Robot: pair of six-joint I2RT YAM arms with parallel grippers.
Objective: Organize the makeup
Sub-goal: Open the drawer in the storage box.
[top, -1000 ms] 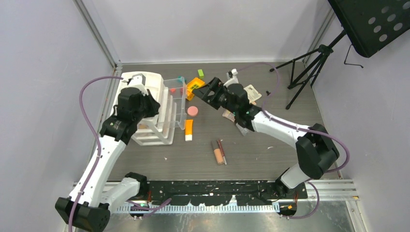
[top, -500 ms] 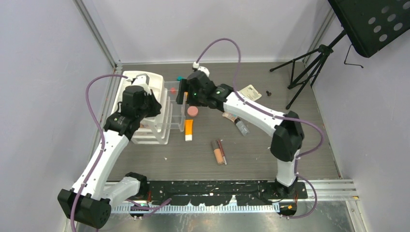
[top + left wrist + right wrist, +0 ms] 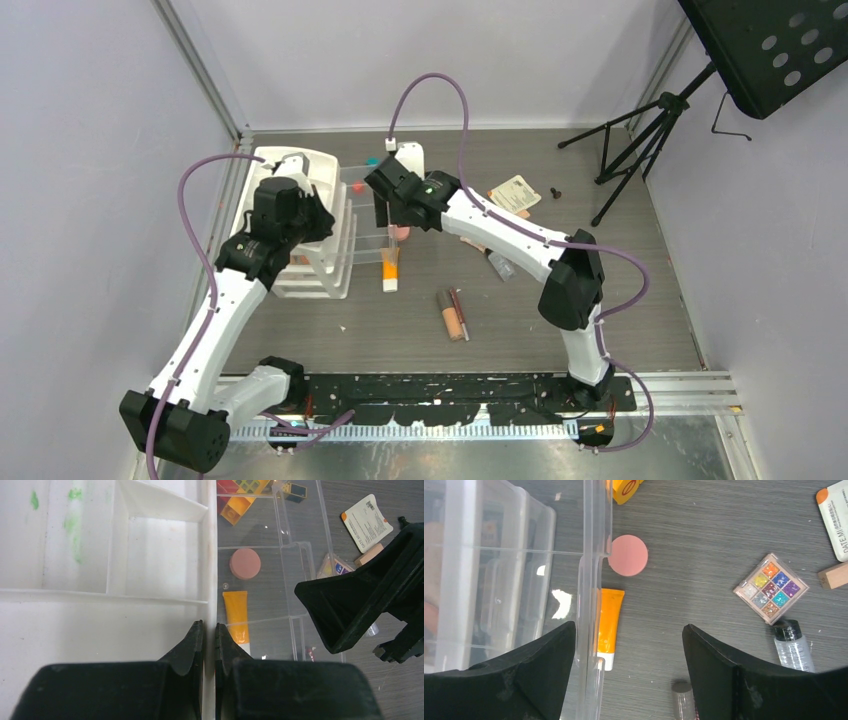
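Makeup lies loose on the table, all on the side of the clear organizer away from the white tray. Hidden or cut off:
- The pink compact is half covered by the right gripper in the top view.
- A tube is cropped at the right wrist view's bottom edge.
- The yellow brick is cropped at that view's top edge.
- The organizer's contents blur through the plastic.

The orange tube sits just beside the organizer's outer wall, possibly touching it; hard to tell. Its long axis runs along that wall, white cap toward the arm bases.

The eyeshadow palette and a black-capped clear tube lie well apart from the organizer, with bare table between.

The right gripper's jaws are spread wide, one finger on either side of the organizer's outer wall, gripping nothing. The left gripper is pinched closed on the white tray's rim.
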